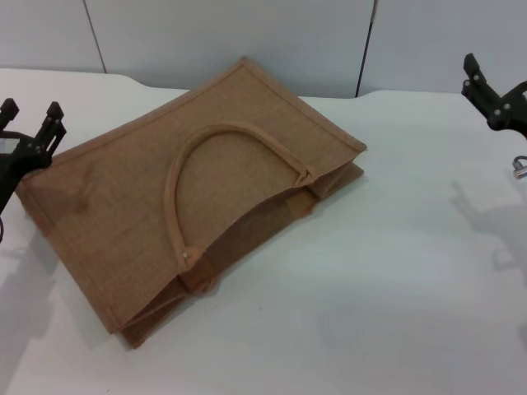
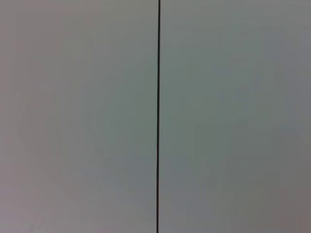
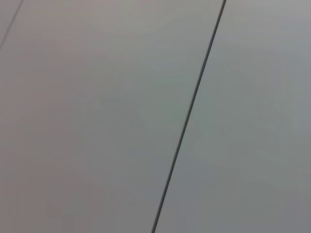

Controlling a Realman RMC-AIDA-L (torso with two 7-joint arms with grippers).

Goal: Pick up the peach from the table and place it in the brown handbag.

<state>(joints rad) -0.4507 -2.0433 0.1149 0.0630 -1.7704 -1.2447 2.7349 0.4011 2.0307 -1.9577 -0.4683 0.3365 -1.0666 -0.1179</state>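
Observation:
The brown handbag lies flat on the white table, its mouth toward the right and one arched handle resting on its upper side. The peach is out of view in every frame. A small bump shows in the fabric near the bag's left end. My left gripper hovers at the far left, just beside the bag's left corner, open and holding nothing. Raised at the far right, well away from the bag, my right gripper is also open and holds nothing. Neither wrist view shows fingers.
A small metallic part of my right arm shows at the head view's right edge. Grey wall panels stand behind the table. Both wrist views hold only grey panels with a dark seam.

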